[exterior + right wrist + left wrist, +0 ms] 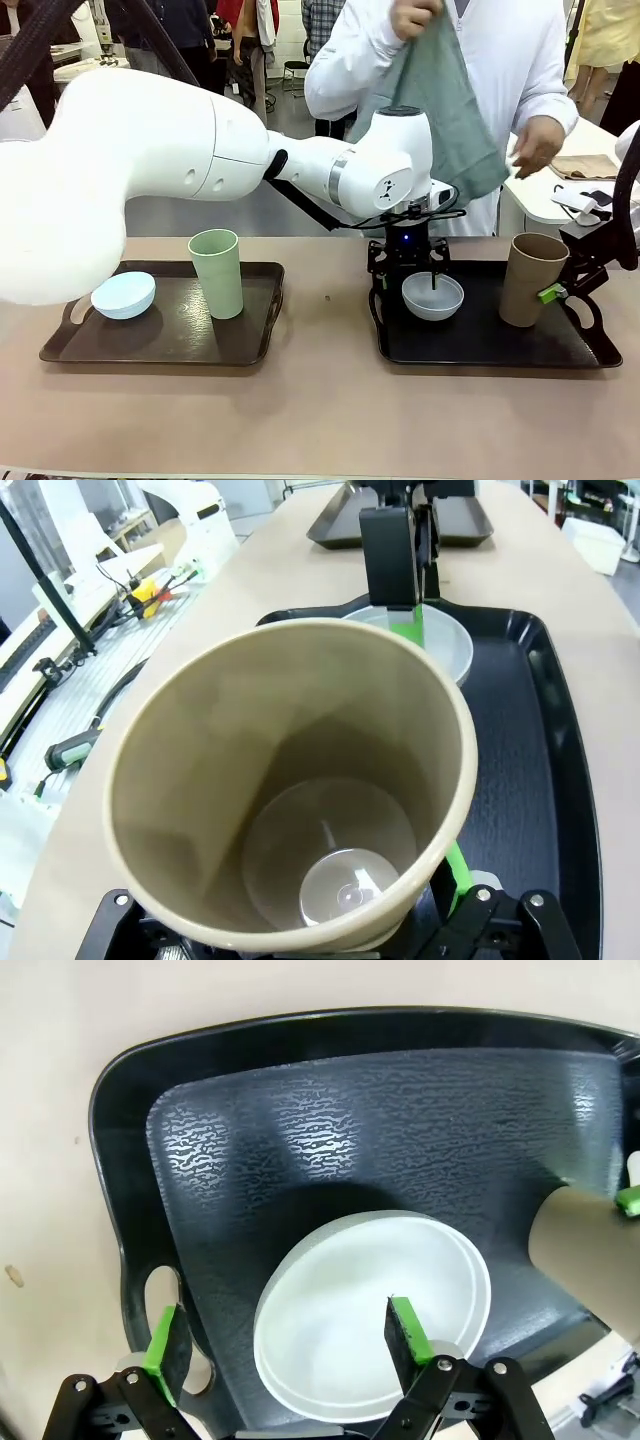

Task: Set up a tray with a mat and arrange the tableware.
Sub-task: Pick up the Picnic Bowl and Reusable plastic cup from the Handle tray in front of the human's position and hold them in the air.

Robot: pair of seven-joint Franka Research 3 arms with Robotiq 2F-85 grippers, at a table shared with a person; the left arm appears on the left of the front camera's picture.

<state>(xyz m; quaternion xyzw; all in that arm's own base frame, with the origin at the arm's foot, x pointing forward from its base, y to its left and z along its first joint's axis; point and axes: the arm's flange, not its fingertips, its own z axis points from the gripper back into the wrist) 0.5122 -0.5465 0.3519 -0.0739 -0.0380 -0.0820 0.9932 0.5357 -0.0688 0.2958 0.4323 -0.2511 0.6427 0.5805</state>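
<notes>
Seemingly empty, white bowl (433,297) and brown tumbler (533,280) share black tray (480,345).

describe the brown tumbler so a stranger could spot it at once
On the right of the table lies a black tray. At its right end, beside the greyish white bowl, stands the brown tumbler. It is brown; the other tumbler is pale green.
</notes>
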